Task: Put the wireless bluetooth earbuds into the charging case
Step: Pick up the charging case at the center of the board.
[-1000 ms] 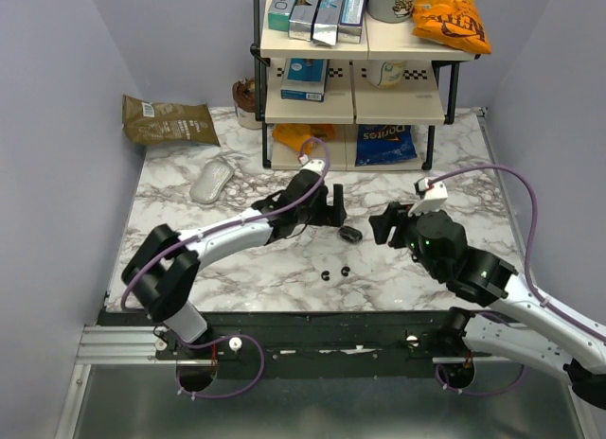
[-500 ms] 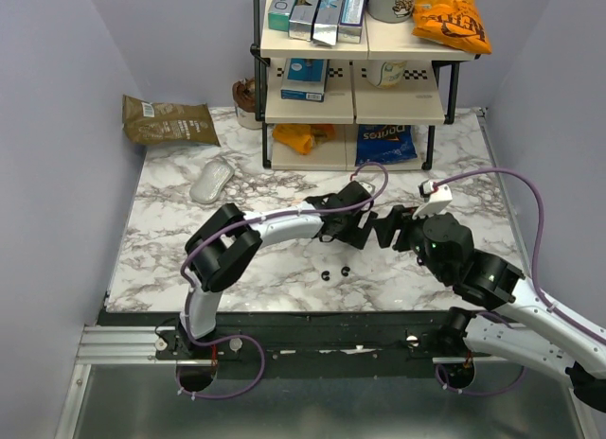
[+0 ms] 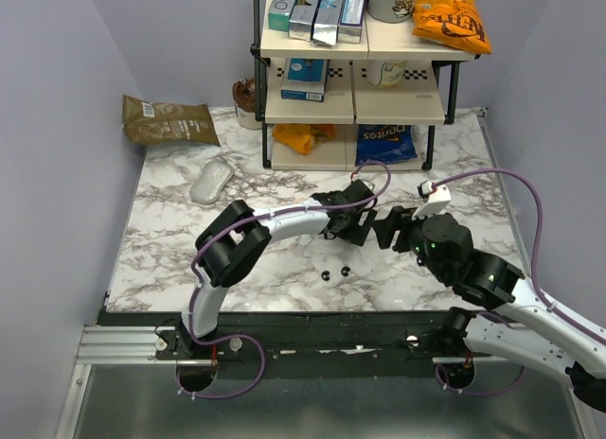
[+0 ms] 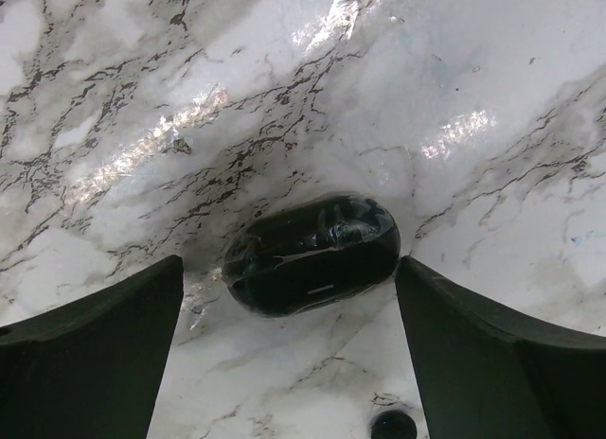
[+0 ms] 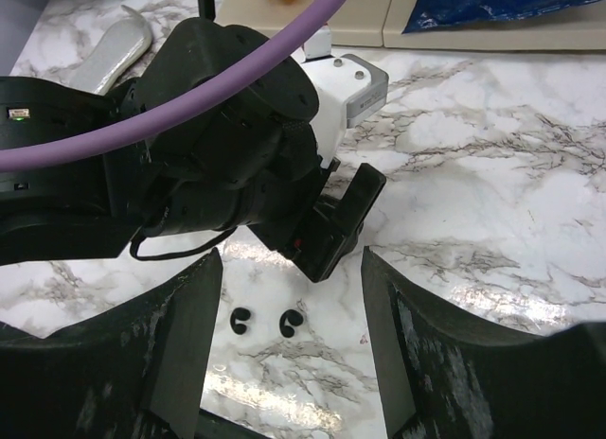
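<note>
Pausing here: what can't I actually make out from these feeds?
The charging case is hidden under the left end effector in top external and right wrist; left wrist shows no clear lid seam.
The earbuds are too small in top external to show orientation; left wrist's bottom edge cuts one off.
Whether the left fingers touch the case is too close to tell in left wrist.

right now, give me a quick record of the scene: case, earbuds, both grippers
case: glossy black oval charging case, lying on the white marble table, looks closed
earbuds: two tiny black earbuds, side by side on the table, outside the case
left gripper: open, fingers straddling the case
right gripper: open, empty, held high to the right of the earbuds
task state: no earbud inserted yet
</note>
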You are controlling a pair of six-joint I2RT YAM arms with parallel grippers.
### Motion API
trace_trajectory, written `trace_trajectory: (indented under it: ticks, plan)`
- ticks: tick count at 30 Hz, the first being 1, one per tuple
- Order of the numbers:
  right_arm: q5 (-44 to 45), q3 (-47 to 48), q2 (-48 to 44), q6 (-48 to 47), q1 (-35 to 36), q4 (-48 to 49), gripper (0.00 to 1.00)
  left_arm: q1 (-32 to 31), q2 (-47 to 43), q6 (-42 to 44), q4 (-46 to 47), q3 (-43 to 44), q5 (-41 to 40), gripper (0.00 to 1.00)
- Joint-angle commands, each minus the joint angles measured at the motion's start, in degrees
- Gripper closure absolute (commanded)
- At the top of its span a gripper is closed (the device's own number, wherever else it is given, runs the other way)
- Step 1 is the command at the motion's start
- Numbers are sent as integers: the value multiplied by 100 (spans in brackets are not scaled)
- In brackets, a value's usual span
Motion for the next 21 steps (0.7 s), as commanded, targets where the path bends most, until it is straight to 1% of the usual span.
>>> trace_trajectory:
  ticks: [1,7,11,16,18,21]
  plan:
    - [19,49,-70,-70,-15,-83,31,-84,177,-238,-290,214,-326,1]
    - [1,-13,-114,9,-15,-91,31,-260,90,-765,-457,276,-659,1]
    - [-34,-4,-114,9,-6,-83,31,-348,142,-1205,-711,503,-827,1]
    - [-52,-74,-210,18,-15,-83,31,-392,537,-1898,-1265,1022,-1108,1]
    - [-69,-83,-237,26,-15,-100,31,-401,739,-2040,-1537,1312,-1178,1]
    - [-78,-101,-289,35,-15,-109,31,-401,924,-2286,-1775,1471,-1284,1]
